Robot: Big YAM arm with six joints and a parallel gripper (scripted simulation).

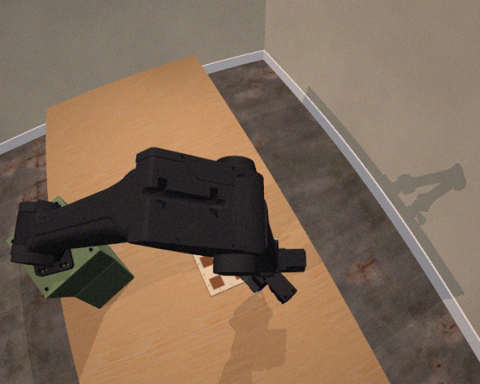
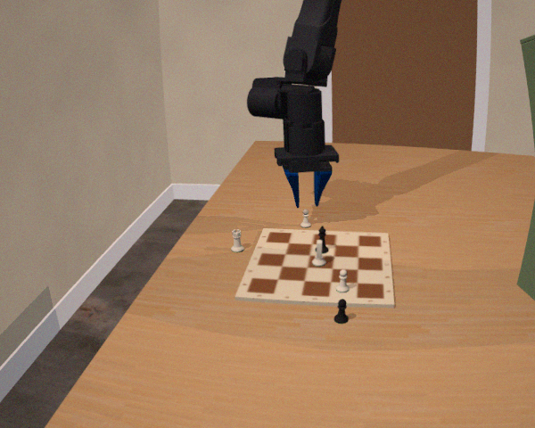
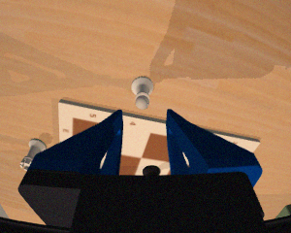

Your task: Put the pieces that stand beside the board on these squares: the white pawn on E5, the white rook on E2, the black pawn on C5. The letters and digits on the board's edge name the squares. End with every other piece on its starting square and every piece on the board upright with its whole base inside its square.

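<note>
Top: high overhead, steeply down on the arm (image 1: 170, 206).
Exterior: low, far across the table (image 2: 442, 368).
Wrist: close, straight down.
Shared: the board (image 2: 259, 294).

Gripper (image 2: 306, 203) part-open, empty, just above white pawn (image 2: 305, 218) off the board's (image 2: 259, 294) far edge, frame center.
</note>
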